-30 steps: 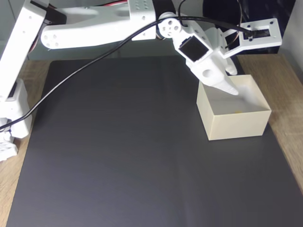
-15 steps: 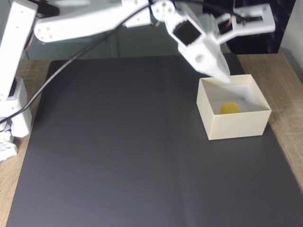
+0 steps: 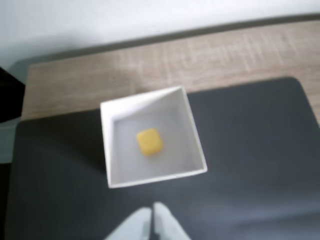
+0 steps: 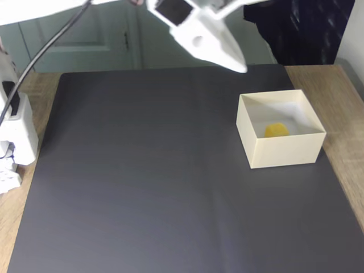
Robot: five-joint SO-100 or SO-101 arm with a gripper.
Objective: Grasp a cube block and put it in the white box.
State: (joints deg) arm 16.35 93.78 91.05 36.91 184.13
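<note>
The yellow cube block (image 3: 149,141) lies on the floor of the white box (image 3: 192,135), near its middle in the wrist view. In the fixed view the cube block (image 4: 276,130) shows just above the front wall of the white box (image 4: 281,151), which stands at the right of the black mat. My gripper (image 4: 242,67) hangs high above the mat, up and left of the box, its white fingers pressed together with nothing between them. In the wrist view the gripper (image 3: 152,206) tips meet at the bottom edge, short of the box.
A black mat (image 4: 142,170) covers most of the wooden table (image 4: 335,91). The arm's white base (image 4: 14,136) stands at the left edge, with a black cable (image 4: 45,51) running up from it. Dark fabric (image 4: 296,28) hangs behind the table at the back right.
The gripper has risen out of the box and swung up and to the left, leaving the cube lying inside. Its fingers have closed together.
</note>
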